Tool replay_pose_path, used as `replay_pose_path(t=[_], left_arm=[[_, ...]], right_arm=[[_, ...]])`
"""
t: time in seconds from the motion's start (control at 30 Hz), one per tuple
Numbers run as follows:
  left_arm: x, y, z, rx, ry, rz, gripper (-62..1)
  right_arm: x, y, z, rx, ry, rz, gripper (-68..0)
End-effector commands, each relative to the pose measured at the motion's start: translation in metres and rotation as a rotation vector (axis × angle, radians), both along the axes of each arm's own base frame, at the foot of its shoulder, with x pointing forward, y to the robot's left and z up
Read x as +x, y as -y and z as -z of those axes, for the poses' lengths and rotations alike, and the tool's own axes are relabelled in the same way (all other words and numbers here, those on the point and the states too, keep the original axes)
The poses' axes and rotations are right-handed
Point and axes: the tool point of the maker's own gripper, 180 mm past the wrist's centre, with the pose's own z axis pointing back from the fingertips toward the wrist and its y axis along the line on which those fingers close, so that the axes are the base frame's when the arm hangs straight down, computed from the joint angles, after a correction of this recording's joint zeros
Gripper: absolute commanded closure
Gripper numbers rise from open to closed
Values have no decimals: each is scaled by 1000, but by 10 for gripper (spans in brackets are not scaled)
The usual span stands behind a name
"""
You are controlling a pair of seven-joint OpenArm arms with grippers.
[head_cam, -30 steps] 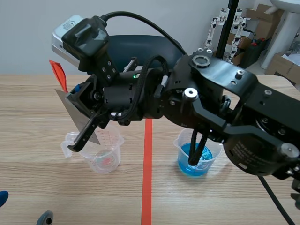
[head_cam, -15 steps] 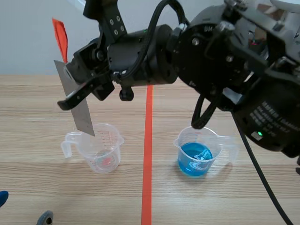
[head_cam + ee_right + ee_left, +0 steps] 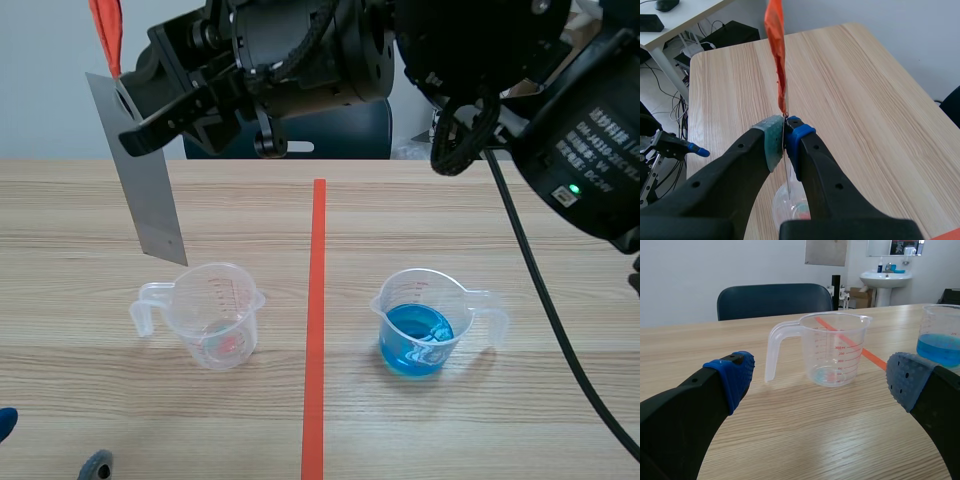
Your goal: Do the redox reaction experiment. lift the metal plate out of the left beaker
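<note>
Metal plate (image 3: 140,185) hangs just above left beaker (image 3: 215,318), right gripper (image 3: 135,135) clamped on its upper end. Thin, stiff, light; probably wet and slick, so flat faces near top suit best. Left gripper (image 3: 820,382) apart, low over surface (image 3: 790,440).

orange tag (image 3: 105,25) cropped, left beaker (image 3: 795,207) mostly behind end effector (image 3: 785,135)

Grey metal plate (image 3: 140,178) tilted, hanging clear above empty transparent left beaker (image 3: 218,316)
</note>
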Motion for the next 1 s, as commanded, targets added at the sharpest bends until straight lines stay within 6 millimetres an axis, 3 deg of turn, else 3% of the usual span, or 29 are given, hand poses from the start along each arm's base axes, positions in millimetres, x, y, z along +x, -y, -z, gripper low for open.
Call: replay_pose_path(t=[0.0,0.63,0.97], left_arm=[[-1,-3,-10,-19,50,-6,-555],[-1,-3,-10,-20,51,-10,-555],[-1,-3,-10,-20,51,-10,-555]], right_arm=[[1,2,-12,26,17,-3,-6],[11,23,-19,15,36,6,-6],[8,23,-17,3,30,-19,-6]])
